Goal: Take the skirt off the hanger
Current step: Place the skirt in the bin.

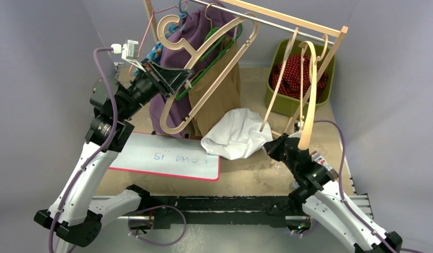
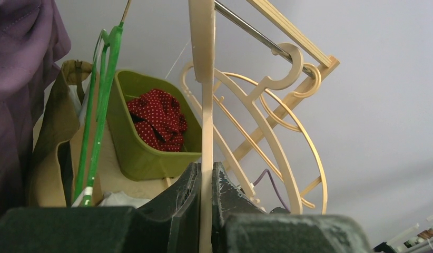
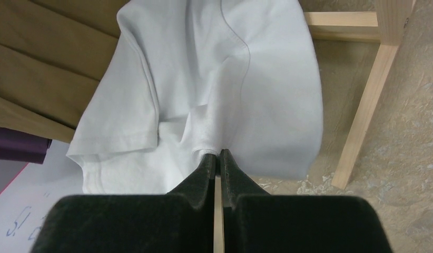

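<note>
White skirt (image 1: 233,137) heaped on table (image 1: 246,176), just left of right gripper (image 1: 270,148), which pinches its near hem; cloth trails away leftward. Left gripper (image 2: 205,169) is clamped on beige hanger (image 2: 202,79), raised, well apart; right arm nearer

A: Left gripper (image 2: 206,174), status?
B: Jaws clamped on the flat bar of a beige hanger (image 2: 203,79). The bar runs straight up out of the grip.
A: To the right?
B: A second beige hanger (image 2: 268,83), hooked on the metal rail (image 2: 246,25).
A: Far centre?
B: A green bin (image 2: 133,153) with red dotted cloth (image 2: 159,118) inside.
A: Left side?
B: A green hanger (image 2: 101,105), a tan garment (image 2: 48,153), and purple fabric (image 2: 19,52) at the edge.
</note>
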Controlling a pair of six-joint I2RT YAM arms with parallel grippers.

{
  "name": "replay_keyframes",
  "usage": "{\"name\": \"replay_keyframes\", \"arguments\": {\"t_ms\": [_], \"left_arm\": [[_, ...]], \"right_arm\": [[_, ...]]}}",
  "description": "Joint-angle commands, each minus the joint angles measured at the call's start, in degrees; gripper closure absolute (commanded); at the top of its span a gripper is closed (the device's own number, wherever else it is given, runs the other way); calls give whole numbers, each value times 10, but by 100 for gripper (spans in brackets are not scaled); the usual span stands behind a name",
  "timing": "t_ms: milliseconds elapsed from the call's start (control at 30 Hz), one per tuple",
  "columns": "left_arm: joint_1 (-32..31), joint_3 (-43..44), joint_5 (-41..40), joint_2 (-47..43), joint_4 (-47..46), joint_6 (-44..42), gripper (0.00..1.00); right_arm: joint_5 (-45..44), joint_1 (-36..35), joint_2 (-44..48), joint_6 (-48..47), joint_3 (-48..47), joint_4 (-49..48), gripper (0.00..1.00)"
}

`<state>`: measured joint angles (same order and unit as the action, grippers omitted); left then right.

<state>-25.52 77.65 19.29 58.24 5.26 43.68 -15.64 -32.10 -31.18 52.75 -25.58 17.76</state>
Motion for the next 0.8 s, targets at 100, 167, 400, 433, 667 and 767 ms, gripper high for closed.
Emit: {"name": "replay_keyframes", "arguments": {"t_ms": [100,167,400,433,667,767], "left_arm": [[4,-3,12,-11,-69,-1,100],[4,-13,19,-12,-74,-4,100],[4,-42,7,-27,-63,-44,100],[4,-48,2,-30,-61,-54,100],[3,-86,-35,-58,-53,-108,100],[3,-113,-40,-75,-63,-113,100]], "right_arm": [[-61,3,48,20,-31,36,100],[-75,3,66,17,-36,43,100],[-159,4,37,6,-86,59,100],[-174,4,28,5,-101,69,100],[-305,4,16,-12,-235,156,100],[-357,3,15,-44,-301,188,100]]}}
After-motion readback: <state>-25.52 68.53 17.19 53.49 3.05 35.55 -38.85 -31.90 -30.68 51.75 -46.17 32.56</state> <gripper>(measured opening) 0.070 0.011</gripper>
